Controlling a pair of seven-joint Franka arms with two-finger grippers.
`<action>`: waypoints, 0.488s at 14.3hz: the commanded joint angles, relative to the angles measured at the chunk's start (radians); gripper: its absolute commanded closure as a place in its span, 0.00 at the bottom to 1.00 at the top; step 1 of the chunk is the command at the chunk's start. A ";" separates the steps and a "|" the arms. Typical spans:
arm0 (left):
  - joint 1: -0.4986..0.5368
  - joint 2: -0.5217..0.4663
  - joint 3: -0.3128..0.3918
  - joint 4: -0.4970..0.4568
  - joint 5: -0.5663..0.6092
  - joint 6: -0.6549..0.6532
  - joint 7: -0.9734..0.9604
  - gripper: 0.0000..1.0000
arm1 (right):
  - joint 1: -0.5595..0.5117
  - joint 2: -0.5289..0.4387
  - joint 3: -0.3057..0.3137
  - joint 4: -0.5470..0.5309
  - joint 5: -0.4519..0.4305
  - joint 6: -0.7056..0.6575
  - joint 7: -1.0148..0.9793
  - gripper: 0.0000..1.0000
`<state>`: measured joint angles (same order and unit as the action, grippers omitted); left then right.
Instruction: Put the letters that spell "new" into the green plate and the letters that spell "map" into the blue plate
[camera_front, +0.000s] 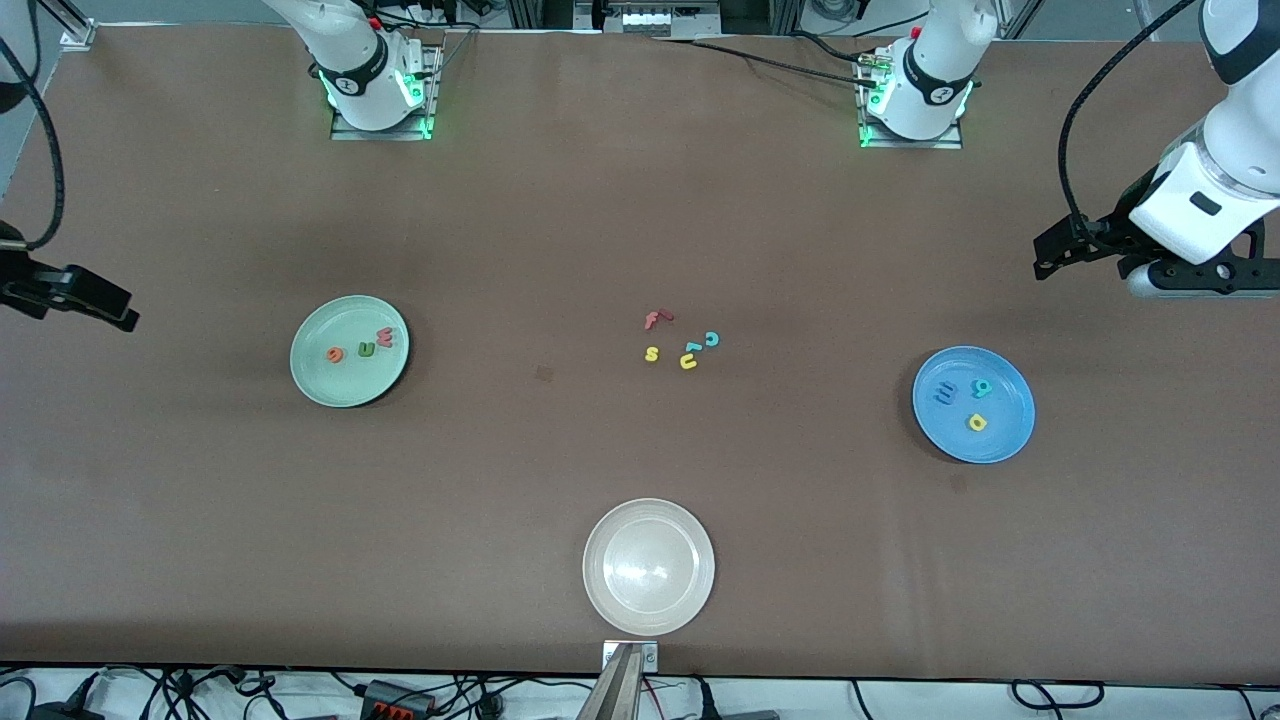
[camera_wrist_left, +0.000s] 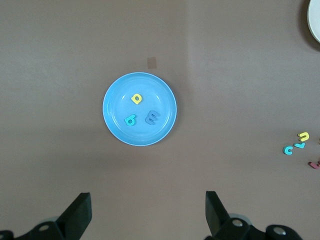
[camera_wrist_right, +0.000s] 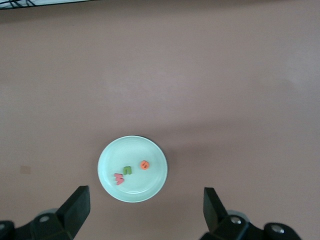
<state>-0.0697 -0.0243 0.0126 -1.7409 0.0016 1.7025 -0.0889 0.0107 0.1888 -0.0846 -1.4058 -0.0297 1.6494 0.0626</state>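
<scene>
A brown worktop (camera_front: 600, 220) is filling the room's view, evenly lit; cables (camera_front: 400, 695) are lying along a pale floor at its near edge.

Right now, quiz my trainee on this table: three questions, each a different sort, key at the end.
1. True or false: the green plate holds three letters.
2. Which plate holds no letters? A) the blue plate B) the whitish plate C) the green plate
3. Fill in: the yellow p lies in the ____ plate.

Key: 1 true: the orange e, olive n and pinkish w lie in it. 2 B. 3 blue, beside the blue m and teal a.
</scene>
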 joint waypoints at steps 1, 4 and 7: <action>0.011 0.000 0.001 0.014 0.000 -0.017 -0.003 0.00 | 0.006 -0.022 -0.046 -0.025 0.010 -0.010 -0.068 0.00; 0.013 0.000 0.001 0.014 -0.002 -0.018 -0.003 0.00 | -0.002 -0.031 -0.046 -0.030 0.008 -0.045 -0.098 0.00; 0.013 0.000 0.001 0.014 -0.002 -0.020 -0.003 0.00 | 0.000 -0.127 -0.046 -0.163 -0.007 -0.024 -0.104 0.00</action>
<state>-0.0593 -0.0243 0.0135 -1.7409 0.0016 1.7006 -0.0891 0.0108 0.1675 -0.1340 -1.4336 -0.0288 1.5957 -0.0210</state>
